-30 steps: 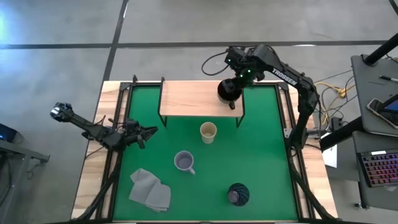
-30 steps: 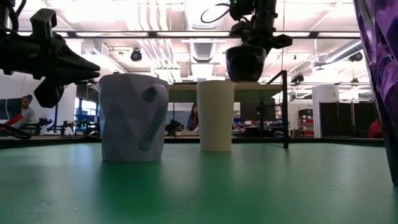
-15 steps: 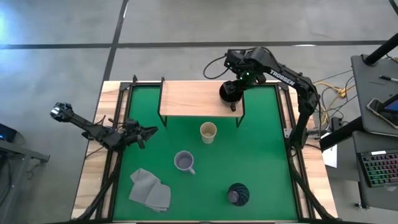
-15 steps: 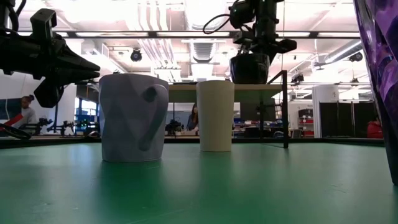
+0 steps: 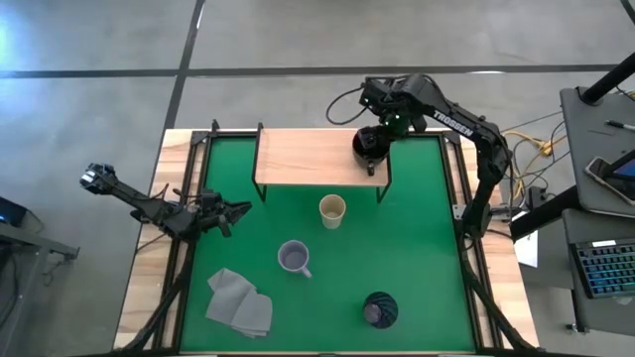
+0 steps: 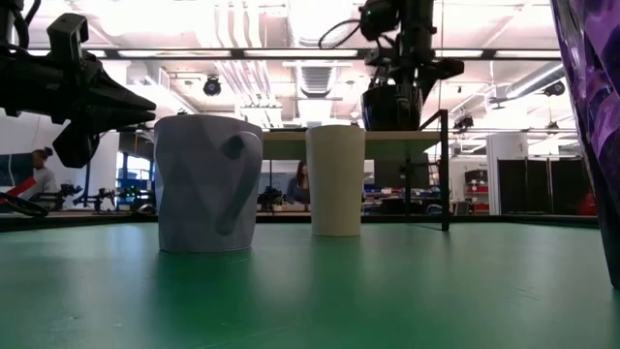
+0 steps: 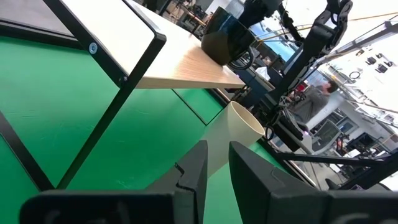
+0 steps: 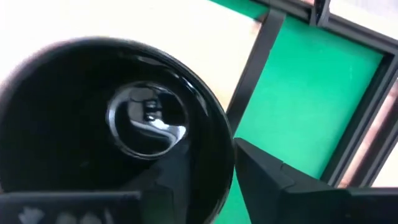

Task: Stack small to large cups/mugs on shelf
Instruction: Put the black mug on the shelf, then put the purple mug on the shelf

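The black mug (image 5: 368, 145) stands upright on the right end of the light-wood shelf (image 5: 308, 157). My right gripper (image 8: 217, 180) is right above it, open, pointing down, with one finger inside the mug and one outside its wall. The cream cup (image 5: 332, 210), the lavender mug (image 5: 294, 258) and the dark purple tumbler (image 5: 379, 309) stand on the green mat (image 5: 417, 238). My left gripper (image 5: 236, 210) waits at the mat's left edge, slightly open, with nothing between its fingers. My right gripper straddles the black mug's wall (image 8: 225, 155) from above, fingers pointing down. The outer finger (image 8: 273, 177) stands a little off the wall, with green mat showing between. Whether the inner finger touches the mug I cannot tell. The mug rests on its base on the shelf (image 6: 291, 133).
A folded grey cloth (image 5: 239, 302) lies at the mat's near left. The shelf's black legs (image 5: 385, 183) stand at its two ends. The shelf's left and middle parts are bare wood. A black metal frame (image 5: 159, 238) borders the mat.
My right gripper has gone down and a little toward the table's right edge with the black mug. The mug hung clear above the shelf a second ago and now stands on the shelf's right end.
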You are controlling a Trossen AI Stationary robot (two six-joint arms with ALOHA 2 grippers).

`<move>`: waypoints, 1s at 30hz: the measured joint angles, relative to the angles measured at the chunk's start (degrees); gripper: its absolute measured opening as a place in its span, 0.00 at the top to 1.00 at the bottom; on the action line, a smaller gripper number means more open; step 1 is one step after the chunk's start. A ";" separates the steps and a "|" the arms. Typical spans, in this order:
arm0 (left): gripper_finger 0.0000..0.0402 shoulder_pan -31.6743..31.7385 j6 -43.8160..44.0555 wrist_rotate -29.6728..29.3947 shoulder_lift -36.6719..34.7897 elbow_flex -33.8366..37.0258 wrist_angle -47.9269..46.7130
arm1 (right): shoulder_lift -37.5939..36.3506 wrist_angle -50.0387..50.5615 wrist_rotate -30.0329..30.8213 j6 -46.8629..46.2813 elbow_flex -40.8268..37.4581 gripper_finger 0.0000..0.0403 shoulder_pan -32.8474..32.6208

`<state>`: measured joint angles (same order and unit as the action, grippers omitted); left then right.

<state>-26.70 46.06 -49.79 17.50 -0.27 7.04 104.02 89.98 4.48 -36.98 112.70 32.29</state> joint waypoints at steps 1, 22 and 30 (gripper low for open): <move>0.87 0.00 0.00 -0.01 0.00 0.00 0.00 | -0.17 -0.02 -0.31 0.25 0.87 0.70 0.00; 0.87 0.20 2.85 0.96 0.15 -0.80 5.00 | -22.93 0.03 4.57 -10.17 1.31 0.62 -17.87; 0.94 0.17 10.66 14.65 11.50 -26.83 -29.11 | -29.29 0.09 9.53 -18.13 -10.82 0.62 -22.99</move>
<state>-26.52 56.72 -35.14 28.99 -27.10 -22.07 74.73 90.07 14.01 -55.11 101.88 9.31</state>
